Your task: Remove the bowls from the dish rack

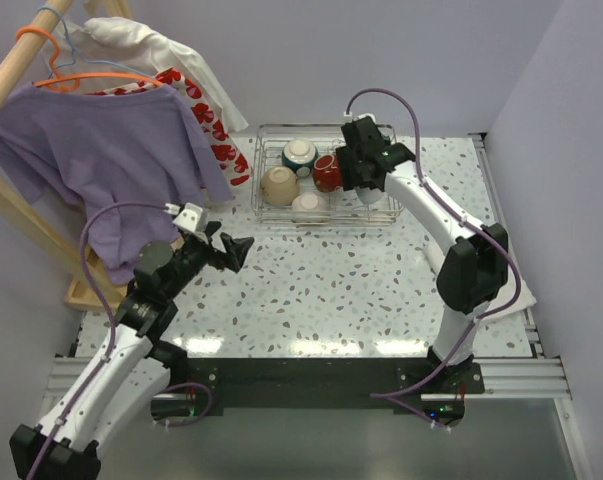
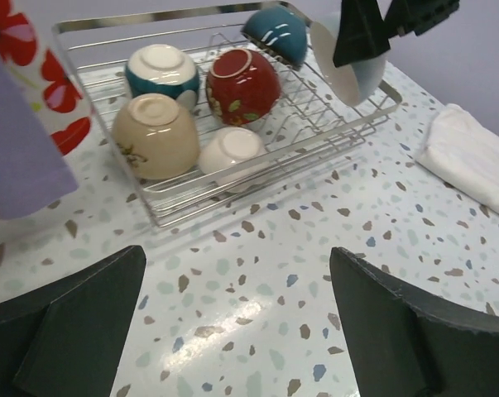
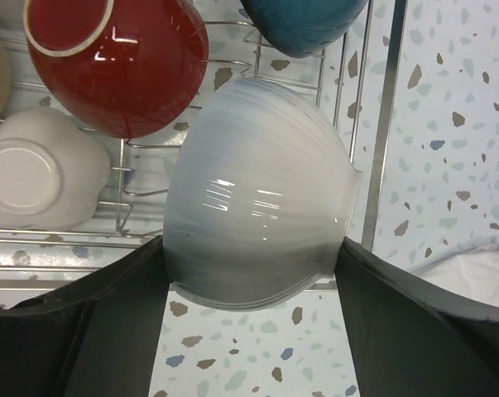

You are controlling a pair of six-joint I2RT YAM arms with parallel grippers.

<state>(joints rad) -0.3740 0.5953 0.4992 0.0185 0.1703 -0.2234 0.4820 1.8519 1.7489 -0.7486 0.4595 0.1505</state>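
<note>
I find five bowls in the dish rack (image 3: 386, 124): dark red bowl (image 3: 125, 66) and white bowl (image 3: 34, 169) off the right gripper's (image 3: 249, 265) left finger, teal bowl (image 3: 303, 21) ahead, tan bowl (image 2: 154, 132) and teal-and-white bowl (image 2: 162, 70) further left. That gripper's jaws, spread wide, clamp a glossy, ribbed pale bowl (image 3: 257, 182), tipped sideways at the rack's rim. The left gripper (image 2: 237, 331) gapes fully, grasping nothing, the rack well ahead.

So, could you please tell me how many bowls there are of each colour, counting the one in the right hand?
Teal bowl: 1
Teal-and-white bowl: 1
Dark red bowl: 1
Tan bowl: 1
Cream bowl: 1
White bowl, held in the right hand: 1
Total: 6
</note>
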